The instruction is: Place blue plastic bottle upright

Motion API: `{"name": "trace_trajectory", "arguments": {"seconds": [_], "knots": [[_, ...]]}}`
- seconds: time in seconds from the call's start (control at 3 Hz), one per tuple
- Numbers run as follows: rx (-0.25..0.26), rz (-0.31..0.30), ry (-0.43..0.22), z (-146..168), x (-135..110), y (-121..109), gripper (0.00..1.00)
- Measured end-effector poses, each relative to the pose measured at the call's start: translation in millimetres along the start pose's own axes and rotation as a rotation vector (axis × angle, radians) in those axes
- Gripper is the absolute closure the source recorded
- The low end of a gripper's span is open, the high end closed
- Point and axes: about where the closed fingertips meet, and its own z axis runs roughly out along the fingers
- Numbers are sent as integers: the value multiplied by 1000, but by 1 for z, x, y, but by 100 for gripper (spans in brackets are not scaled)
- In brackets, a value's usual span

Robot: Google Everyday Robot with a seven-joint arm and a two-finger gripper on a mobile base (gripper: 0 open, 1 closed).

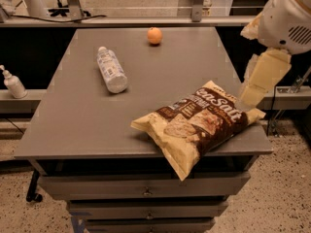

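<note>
The blue plastic bottle [112,70] lies on its side on the left part of the grey table [73,125], with its white cap pointing to the far edge. My gripper [252,92] hangs at the right edge of the table, just above the right end of the chip bag [197,125]. It is far from the bottle and holds nothing that I can see.
An orange [154,35] sits near the table's far edge. The brown and cream chip bag lies at the front right and overhangs the front edge. A small white pump bottle [13,83] stands on a ledge to the left. Drawers sit below the tabletop.
</note>
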Motion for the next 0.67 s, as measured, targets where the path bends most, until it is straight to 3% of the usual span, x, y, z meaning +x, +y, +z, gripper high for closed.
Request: {"name": "trace_trajectory", "arguments": {"seconds": [0.33,0.67], "knots": [[-54,101,-111,21,-52,-13,0],[-101,216,-178,51,-109,-29,0]]}}
